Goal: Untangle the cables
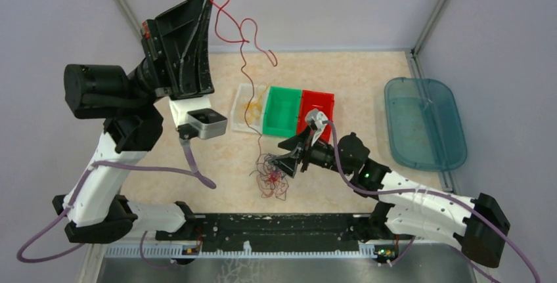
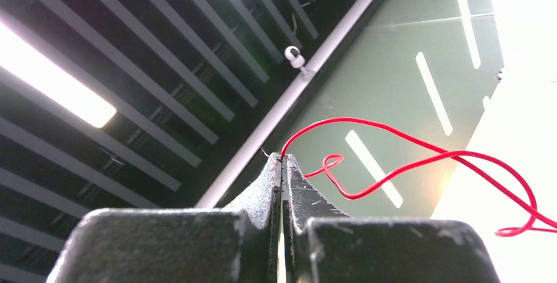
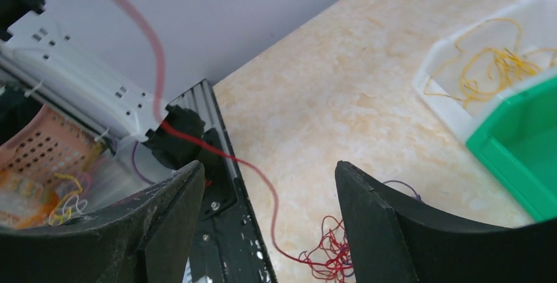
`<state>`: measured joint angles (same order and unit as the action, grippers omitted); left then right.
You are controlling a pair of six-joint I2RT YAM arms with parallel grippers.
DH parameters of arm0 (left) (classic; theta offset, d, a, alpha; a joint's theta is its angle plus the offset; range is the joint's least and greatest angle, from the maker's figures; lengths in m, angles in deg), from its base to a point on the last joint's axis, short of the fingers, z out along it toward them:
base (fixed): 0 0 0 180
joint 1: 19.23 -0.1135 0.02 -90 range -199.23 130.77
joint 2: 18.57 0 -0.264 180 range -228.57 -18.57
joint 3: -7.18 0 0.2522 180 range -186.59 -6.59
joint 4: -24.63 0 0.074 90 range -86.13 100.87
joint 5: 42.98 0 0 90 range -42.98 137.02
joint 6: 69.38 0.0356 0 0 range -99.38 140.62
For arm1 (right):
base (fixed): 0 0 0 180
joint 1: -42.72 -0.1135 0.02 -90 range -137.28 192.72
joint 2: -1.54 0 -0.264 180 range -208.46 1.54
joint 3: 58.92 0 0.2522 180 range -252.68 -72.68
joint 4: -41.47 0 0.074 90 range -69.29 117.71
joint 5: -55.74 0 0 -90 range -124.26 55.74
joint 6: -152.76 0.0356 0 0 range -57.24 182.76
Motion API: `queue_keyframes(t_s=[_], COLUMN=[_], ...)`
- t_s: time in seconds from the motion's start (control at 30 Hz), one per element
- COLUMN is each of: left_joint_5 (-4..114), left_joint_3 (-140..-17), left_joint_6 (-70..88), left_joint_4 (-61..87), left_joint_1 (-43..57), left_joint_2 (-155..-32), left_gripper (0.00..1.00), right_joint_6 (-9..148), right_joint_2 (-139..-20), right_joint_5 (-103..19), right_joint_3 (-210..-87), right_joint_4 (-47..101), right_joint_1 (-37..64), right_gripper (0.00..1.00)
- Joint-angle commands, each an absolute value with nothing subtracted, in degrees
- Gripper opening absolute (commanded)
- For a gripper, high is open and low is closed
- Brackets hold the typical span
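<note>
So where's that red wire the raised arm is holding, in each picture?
Top external: red cable hangs from the raised left jaws down to the tangle.
Left wrist: the cable arcs right from the shut jaws.
Right wrist: the cable slants from upper left down to the tangle.
Shared landmark: the tangle, absent from left wrist.

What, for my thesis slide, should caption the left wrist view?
Left tool, shut on a red cable, holds it up beneath ceiling light strips.

Colours on beige marbled tabletop (image 1: 355,73)
Seen: thin red wire (image 2: 348,119); red and dark-purple wire tangle (image 1: 270,176); yellow-orange thin wires (image 3: 500,66); green plastic bin (image 1: 282,109); red plastic bin (image 1: 322,99); translucent teal tray (image 1: 423,125).
</note>
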<state>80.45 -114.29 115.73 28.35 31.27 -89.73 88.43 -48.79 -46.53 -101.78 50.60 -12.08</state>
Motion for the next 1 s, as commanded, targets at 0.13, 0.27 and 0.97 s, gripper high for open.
queue_keyframes(t_s=[0.13, 0.27, 0.97], left_joint_5=[76.44, 76.39, 52.81], left_joint_3=[-119.22, -119.28, -113.20], left_joint_6=[114.35, 114.83, 74.95], left_joint_4=[27.16, 25.89, 2.92], left_joint_1=[31.49, 31.49, 31.40], left_joint_2=[-92.82, -92.73, -88.06], left_gripper=[0.00, 0.00, 0.00], right_joint_6=[83.11, 82.13, 83.26], right_joint_2=[-58.07, -60.22, -57.61], right_joint_5=[-63.81, -62.71, -45.97], right_joint_3=[-105.06, -105.36, -106.53], right_joint_4=[58.08, 57.33, 60.26], right_joint_1=[-12.83, -12.83, -12.83], right_gripper=[0.68, 0.61, 0.00])
